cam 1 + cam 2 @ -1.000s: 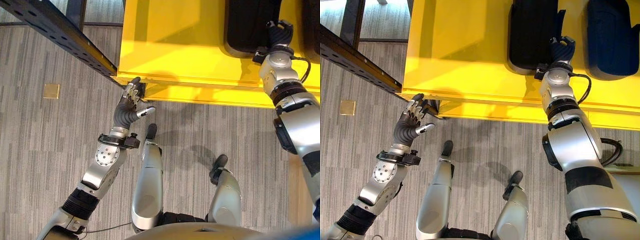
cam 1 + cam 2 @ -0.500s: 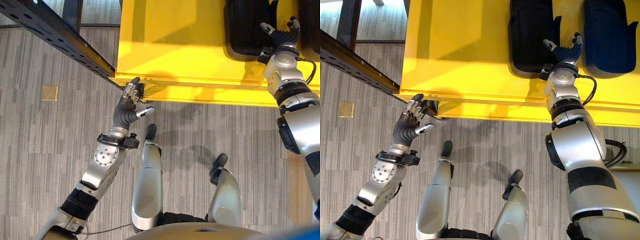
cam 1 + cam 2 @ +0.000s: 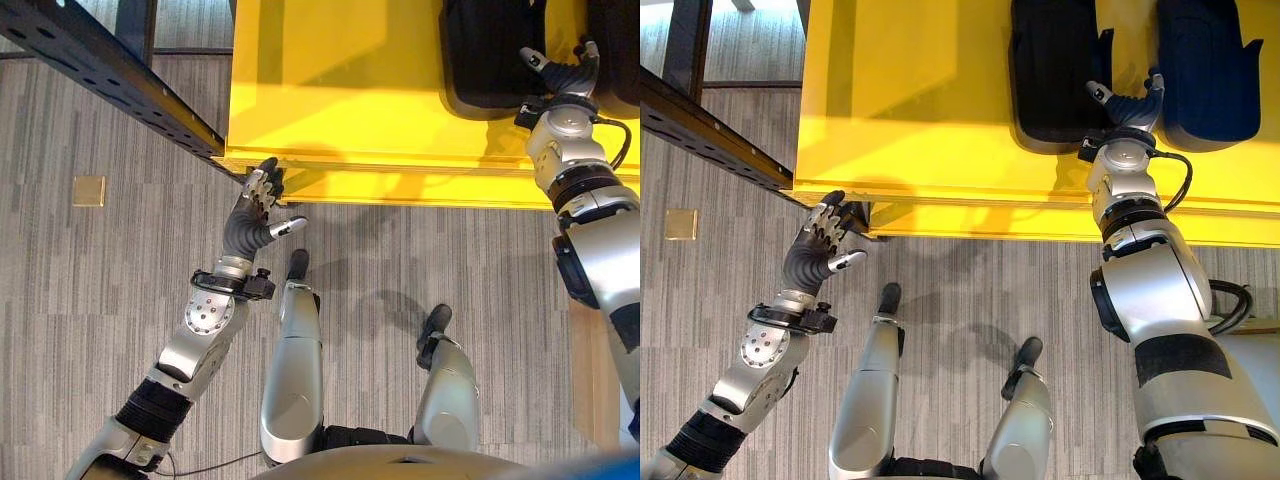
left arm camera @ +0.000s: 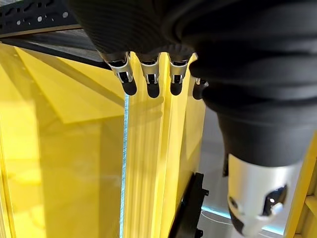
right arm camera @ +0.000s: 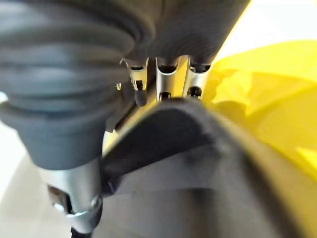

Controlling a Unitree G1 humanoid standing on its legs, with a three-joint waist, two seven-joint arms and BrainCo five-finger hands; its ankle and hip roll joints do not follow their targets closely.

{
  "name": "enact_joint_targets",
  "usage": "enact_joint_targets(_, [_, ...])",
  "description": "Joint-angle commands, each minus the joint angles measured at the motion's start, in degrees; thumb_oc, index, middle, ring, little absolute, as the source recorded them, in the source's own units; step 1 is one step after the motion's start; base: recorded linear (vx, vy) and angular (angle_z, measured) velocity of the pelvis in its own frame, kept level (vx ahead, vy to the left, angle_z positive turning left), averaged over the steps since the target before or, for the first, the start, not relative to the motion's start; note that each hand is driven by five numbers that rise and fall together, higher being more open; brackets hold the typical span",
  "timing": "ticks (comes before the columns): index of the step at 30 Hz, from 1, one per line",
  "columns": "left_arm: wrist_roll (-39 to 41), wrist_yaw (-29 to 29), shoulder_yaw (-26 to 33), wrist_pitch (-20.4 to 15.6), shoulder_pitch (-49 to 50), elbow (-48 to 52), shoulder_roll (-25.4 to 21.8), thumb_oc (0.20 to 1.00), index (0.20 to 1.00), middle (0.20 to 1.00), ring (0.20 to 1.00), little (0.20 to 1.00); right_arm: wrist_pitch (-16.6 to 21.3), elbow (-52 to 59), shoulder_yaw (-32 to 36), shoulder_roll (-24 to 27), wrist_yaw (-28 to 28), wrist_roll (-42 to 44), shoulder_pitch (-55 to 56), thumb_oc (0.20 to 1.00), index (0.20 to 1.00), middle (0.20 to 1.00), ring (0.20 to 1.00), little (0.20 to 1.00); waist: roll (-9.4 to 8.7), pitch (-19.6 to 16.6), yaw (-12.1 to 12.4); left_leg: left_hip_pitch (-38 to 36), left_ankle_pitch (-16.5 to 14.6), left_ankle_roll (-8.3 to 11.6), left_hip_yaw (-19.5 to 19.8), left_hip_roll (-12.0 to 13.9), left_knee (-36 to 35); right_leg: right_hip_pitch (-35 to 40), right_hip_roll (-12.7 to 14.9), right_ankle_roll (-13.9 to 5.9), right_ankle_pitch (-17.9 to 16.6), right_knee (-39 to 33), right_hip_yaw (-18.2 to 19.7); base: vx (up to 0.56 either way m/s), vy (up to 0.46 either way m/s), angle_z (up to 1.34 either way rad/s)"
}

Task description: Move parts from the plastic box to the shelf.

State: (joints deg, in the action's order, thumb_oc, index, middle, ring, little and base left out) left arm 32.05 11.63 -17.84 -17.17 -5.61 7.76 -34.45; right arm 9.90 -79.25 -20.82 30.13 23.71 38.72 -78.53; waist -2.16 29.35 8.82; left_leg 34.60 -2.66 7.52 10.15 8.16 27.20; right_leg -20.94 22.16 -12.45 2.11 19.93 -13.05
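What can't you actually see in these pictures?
- Black bin: top cut off by the right eye view's edge; shape unclear.
- Right hand: whether it touches the bin is hidden by its own wrist; right wrist view blurred.
- Second bin: cut off likewise.
- Yellow shelf: far side beyond the frame.
- Left hand, open: contact with the shelf unclear.

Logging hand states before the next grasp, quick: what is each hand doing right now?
Left hand: open, fingers straight at the yellow shelf corner, holding nothing.
Right hand: open, spread over a black bin on the shelf.

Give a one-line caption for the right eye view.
Right hand open between two dark bins on the yellow shelf; left hand open at its corner.
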Motion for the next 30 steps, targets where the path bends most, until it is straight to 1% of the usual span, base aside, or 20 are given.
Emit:
enact_joint_targets(1, [0.5,0.0,2.3,-3.7,0.6,2.9,-0.2,1.0,1.0,1.0,1.0,1.0,1.4,0.8,0.1,1.3,0.7,0.8,1.8,1.0,1.0,1.0,1.0,1.0,0.32,0.4,0.6,-1.3,-2.4,-2.59,-4.3,-0.3,-1.6,-0.3,-5.1,5.69,5.8,7.7,0.0,0.0,0.0,0.0])
enact_joint_targets(15, [0.7,0.0,2.8,-3.9,0.7,2.7,-0.5,1.0,1.0,1.0,1.0,1.0,2.2,2.5,-0.1,-2.1,0.5,1.6,1.7,1.0,1.0,1.0,1.0,1.0,0.12,0.4,1.0,-1.0,-2.6,-2.68,-4.0,-0.5,-1.3,0.1,-5.3,5.58,5.8,7.4,-0.4,0.0,0.0,0.0])
enact_joint_targets(27, [0.8,0.2,3.4,-3.7,0.9,2.4,-0.4,1.0,1.0,1.0,1.0,1.0,3.6,7.8,-1.5,-5.4,-0.1,1.8,2.5,1.0,1.0,1.0,1.0,1.0,-0.32,0.4,1.0,-0.7,-2.6,-2.66,-4.1,-0.3,-1.2,0.1,-5.5,5.74,5.6,7.0,-0.2,-0.01,0.003,0.0])
enact_joint_targets(28, [0.7,0.3,3.6,-3.7,1.0,2.5,-0.5,1.0,1.0,1.0,1.0,1.0,3.7,8.7,-1.9,-5.6,0.1,1.3,2.5,1.0,1.0,1.0,1.0,1.0,-0.4,0.4,0.9,0.1,-0.9,-3.03,-4.3,-0.3,-1.5,-0.6,-5.5,6.12,4.2,6.5,-0.5,0.0,0.0,0.0])
enact_joint_targets(29, [0.8,0.3,3.6,-3.7,1.1,2.5,-0.5,1.0,1.0,1.0,1.0,1.0,3.7,8.7,-1.9,-5.7,0.1,1.3,2.6,1.0,1.0,1.0,1.0,1.0,-0.51,0.4,0.8,-0.7,-2.6,-2.67,-4.1,-0.2,-1.2,0.1,-5.6,5.73,5.5,6.9,-0.1,-0.08,0.023,-0.02])
enact_joint_targets(30, [0.7,0.3,3.6,-3.7,1.2,2.5,-0.5,1.0,1.0,1.0,1.0,1.0,3.9,9.2,-2.2,-5.7,0.2,1.0,2.5,1.0,1.0,1.0,1.0,1.0,-0.49,0.4,0.8,0.2,-0.9,-3.05,-4.3,-0.3,-1.4,-0.6,-5.5,6.15,4.2,6.5,-0.5,0.08,-0.022,-0.04])
